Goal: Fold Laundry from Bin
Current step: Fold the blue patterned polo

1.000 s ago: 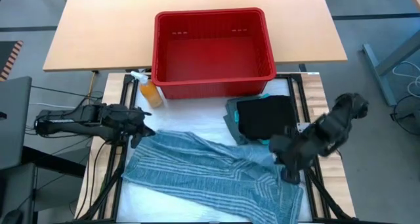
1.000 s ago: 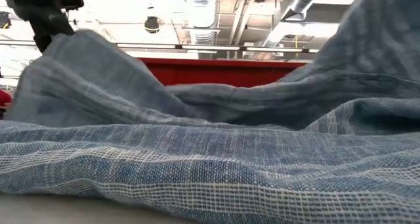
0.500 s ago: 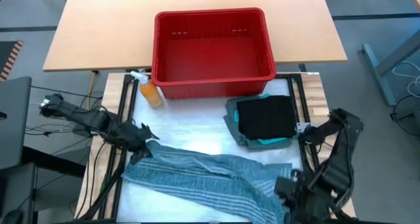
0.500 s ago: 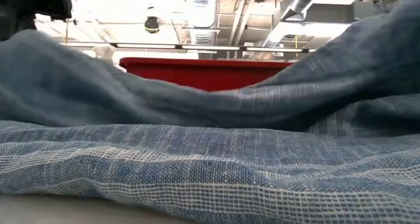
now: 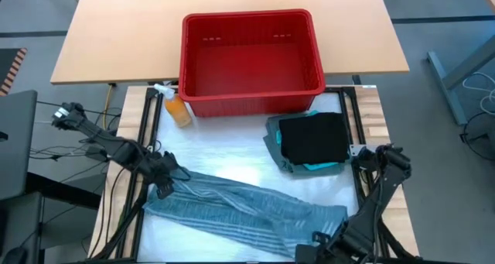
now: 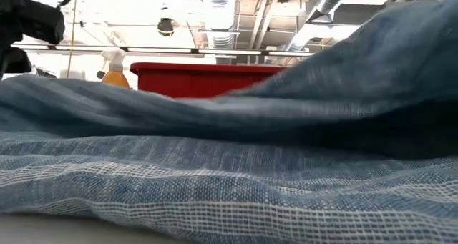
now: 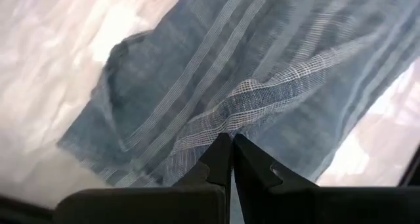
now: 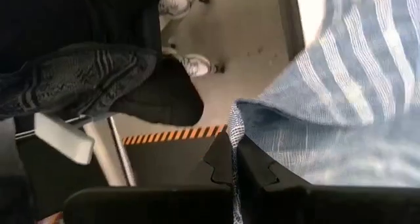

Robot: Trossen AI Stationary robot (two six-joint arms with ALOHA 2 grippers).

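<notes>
Blue-grey striped garment [image 5: 247, 210] lies stretched across the desk [image 5: 232, 152] in front of the empty red bin [image 5: 251, 59]. Left claw [image 5: 166, 180] and right claw [image 5: 329, 241] each pinch an edge. Spreading seems underway; next, probably lay it flat, then fold.

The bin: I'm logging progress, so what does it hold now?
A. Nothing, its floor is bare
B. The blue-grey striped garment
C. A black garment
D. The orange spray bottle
A: the high view shows the red bin with its floor bare, all garments lying outside it.
</notes>
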